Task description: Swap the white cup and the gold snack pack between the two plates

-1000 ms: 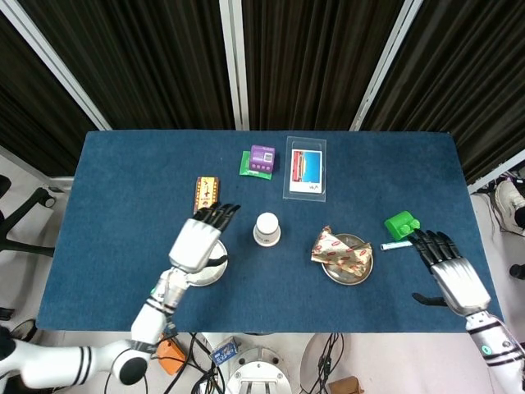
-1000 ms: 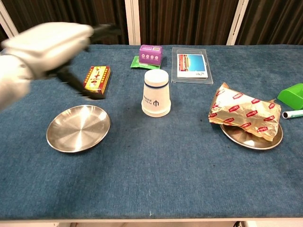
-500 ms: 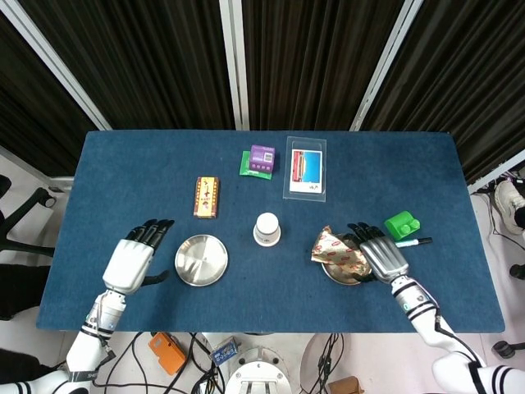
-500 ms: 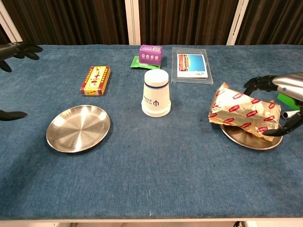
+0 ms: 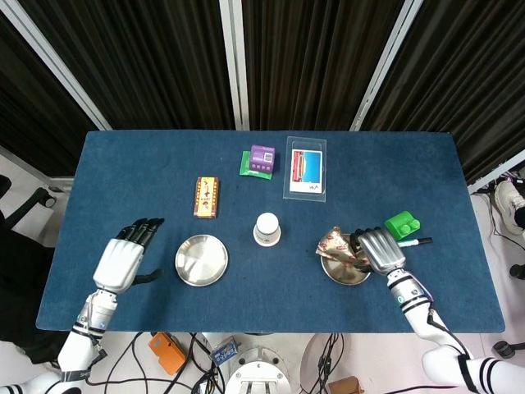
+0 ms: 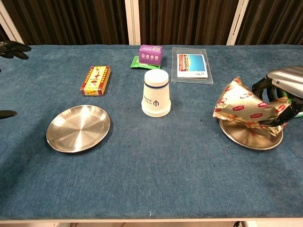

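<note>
The white cup [image 5: 267, 229] [image 6: 155, 93] stands upside down on the blue cloth between the two plates, on neither. The left metal plate [image 5: 202, 260] [image 6: 78, 127] holds nothing. The gold snack pack [image 5: 337, 245] [image 6: 245, 108] is tilted up off the right metal plate [image 5: 343, 271] [image 6: 248, 137], its left end raised. My right hand [image 5: 376, 249] [image 6: 283, 91] grips its right end. My left hand [image 5: 121, 260] [image 6: 11, 49] hovers with fingers spread, left of the empty plate, holding nothing.
A red-and-yellow box [image 5: 207, 197] [image 6: 95, 80] lies behind the left plate. A purple box on a green packet [image 5: 261, 159] [image 6: 150, 55] and a clear card sleeve [image 5: 306, 168] [image 6: 191, 65] sit at the back. A green object [image 5: 401, 223] and a marker [image 5: 413, 242] lie right of the right plate.
My right hand has closed on the snack pack and tipped it up off the plate. My left hand has drawn slightly further back and left of the empty plate.
</note>
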Available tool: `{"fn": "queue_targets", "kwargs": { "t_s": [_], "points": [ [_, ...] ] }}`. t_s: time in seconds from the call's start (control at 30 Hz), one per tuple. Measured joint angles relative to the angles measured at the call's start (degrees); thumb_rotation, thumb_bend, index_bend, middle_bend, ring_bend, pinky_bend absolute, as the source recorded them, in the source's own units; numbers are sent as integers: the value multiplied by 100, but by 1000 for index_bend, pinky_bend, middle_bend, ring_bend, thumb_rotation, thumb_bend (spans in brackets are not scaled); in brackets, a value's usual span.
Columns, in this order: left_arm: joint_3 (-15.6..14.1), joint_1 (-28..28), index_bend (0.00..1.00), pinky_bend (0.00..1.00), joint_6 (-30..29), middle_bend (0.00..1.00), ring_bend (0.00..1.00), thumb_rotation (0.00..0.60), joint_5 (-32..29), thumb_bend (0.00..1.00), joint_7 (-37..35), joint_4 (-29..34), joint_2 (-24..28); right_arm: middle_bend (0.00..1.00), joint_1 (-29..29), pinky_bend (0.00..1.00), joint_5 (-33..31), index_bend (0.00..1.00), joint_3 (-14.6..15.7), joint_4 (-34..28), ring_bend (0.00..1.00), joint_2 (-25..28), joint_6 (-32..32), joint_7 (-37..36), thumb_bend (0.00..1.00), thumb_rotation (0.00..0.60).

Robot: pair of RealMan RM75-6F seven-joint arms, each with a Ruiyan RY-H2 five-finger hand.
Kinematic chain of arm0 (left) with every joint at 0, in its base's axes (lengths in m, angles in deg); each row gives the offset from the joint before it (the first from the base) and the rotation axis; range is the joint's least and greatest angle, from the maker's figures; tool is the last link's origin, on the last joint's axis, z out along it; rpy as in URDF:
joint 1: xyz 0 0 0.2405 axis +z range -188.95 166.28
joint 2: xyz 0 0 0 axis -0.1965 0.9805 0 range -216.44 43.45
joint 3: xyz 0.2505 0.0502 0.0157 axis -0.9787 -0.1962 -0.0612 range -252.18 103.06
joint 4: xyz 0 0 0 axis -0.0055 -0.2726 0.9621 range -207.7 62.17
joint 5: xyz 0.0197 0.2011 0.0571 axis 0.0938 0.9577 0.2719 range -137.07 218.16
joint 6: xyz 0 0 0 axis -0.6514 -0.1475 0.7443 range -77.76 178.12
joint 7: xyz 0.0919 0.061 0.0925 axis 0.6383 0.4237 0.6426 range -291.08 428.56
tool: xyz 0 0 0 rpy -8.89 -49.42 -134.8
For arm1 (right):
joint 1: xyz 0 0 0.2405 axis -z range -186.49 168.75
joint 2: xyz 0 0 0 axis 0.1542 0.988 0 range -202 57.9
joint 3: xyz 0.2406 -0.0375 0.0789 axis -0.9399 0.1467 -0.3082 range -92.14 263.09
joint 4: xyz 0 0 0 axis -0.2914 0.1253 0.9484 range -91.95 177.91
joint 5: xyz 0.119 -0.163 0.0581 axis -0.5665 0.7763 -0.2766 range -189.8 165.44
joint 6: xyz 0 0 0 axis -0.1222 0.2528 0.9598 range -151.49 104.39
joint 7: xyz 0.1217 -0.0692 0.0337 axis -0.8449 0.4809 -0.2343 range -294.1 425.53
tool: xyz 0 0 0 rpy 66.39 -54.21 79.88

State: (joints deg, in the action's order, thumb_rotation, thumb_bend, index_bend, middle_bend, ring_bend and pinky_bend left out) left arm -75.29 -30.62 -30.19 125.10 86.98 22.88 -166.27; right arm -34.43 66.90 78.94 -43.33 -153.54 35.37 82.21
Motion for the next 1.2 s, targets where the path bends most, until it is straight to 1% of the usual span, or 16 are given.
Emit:
{"fn": "queue_targets", "kwargs": {
  "t_s": [0.1, 0.2, 0.37, 0.47, 0.6, 0.7, 0.73, 0.83, 0.9, 0.93, 0.97, 1.0, 1.03, 1.1, 1.13, 1.2],
  "points": [
    [19, 42, 82, 276, -32, 129, 139, 600, 37, 94, -55, -1, 46, 597, 35, 603, 240, 826, 19, -141, 624, 71, 257, -152, 444, 600],
    [39, 87, 82, 276, -94, 129, 139, 600, 93, 94, -125, 13, 108, 598, 80, 604, 640, 826, 81, -354, 626, 196, 565, -290, 444, 600],
    [73, 175, 82, 276, -213, 129, 139, 600, 179, 94, -259, 19, 207, 598, 114, 604, 1487, 825, 309, -984, 626, 429, 951, -314, 444, 600],
    [97, 223, 82, 276, -227, 129, 140, 600, 175, 94, -330, 7, 253, 598, 60, 604, 1717, 819, 409, -1328, 627, 435, 927, -58, 445, 600],
    [115, 273, 82, 276, -206, 129, 139, 600, 149, 94, -359, -9, 300, 598, -100, 604, 1623, 762, 400, -1482, 626, 176, 579, 557, 444, 600],
    [129, 307, 82, 276, -210, 129, 140, 600, 136, 94, -367, -14, 332, 590, -279, 598, 1272, 683, 319, -1485, 606, -241, 179, 960, 445, 600],
    [136, 315, 82, 276, -208, 129, 140, 600, 126, 94, -378, -15, 342, 572, -359, 588, 1097, 637, 282, -1455, 586, -426, 17, 1084, 444, 600],
    [162, 332, 82, 276, -184, 129, 139, 600, 98, 94, -432, -31, 364, 492, -581, 568, 689, 528, 201, -1312, 524, -837, -374, 1295, 444, 600],
    [170, 336, 82, 276, -146, 129, 139, 600, 92, 94, -467, -49, 369, 443, -694, 554, 505, 466, 170, -1199, 476, -1006, -515, 1411, 444, 600],
    [169, 336, 82, 276, -128, 129, 140, 600, 92, 95, -476, -55, 372, 407, -747, 533, 416, 404, 165, -1136, 439, -1070, -572, 1476, 444, 600],
    [169, 336, 82, 276, -109, 129, 140, 600, 92, 95, -478, -61, 374, 359, -768, 502, 351, 314, 166, -1113, 394, -1093, -611, 1509, 444, 600],
    [170, 337, 82, 276, -88, 129, 140, 600, 94, 94, -480, -68, 377, 335, -785, 486, 285, 273, 172, -1110, 374, -1100, -652, 1541, 444, 600],
    [172, 337, 82, 276, -77, 129, 140, 600, 98, 94, -482, -69, 378, 284, -806, 451, 192, 193, 181, -1124, 333, -1089, -708, 1588, 440, 600],
    [180, 343, 82, 276, -72, 129, 140, 600, 110, 94, -496, -69, 381, 192, -838, 385, 32, 66, 195, -1182, 245, -1031, -791, 1677, 388, 600],
    [182, 348, 82, 276, -74, 129, 140, 600, 118, 94, -504, -67, 384, 149, -859, 357, -84, 24, 203, -1254, 205, -963, -838, 1738, 338, 600],
    [184, 364, 82, 276, -92, 129, 139, 600, 147, 94, -527, -62, 393, 96, -882, 332, -226, 0, 212, -1407, 159, -830, -881, 1792, 267, 600]
  ]
}}
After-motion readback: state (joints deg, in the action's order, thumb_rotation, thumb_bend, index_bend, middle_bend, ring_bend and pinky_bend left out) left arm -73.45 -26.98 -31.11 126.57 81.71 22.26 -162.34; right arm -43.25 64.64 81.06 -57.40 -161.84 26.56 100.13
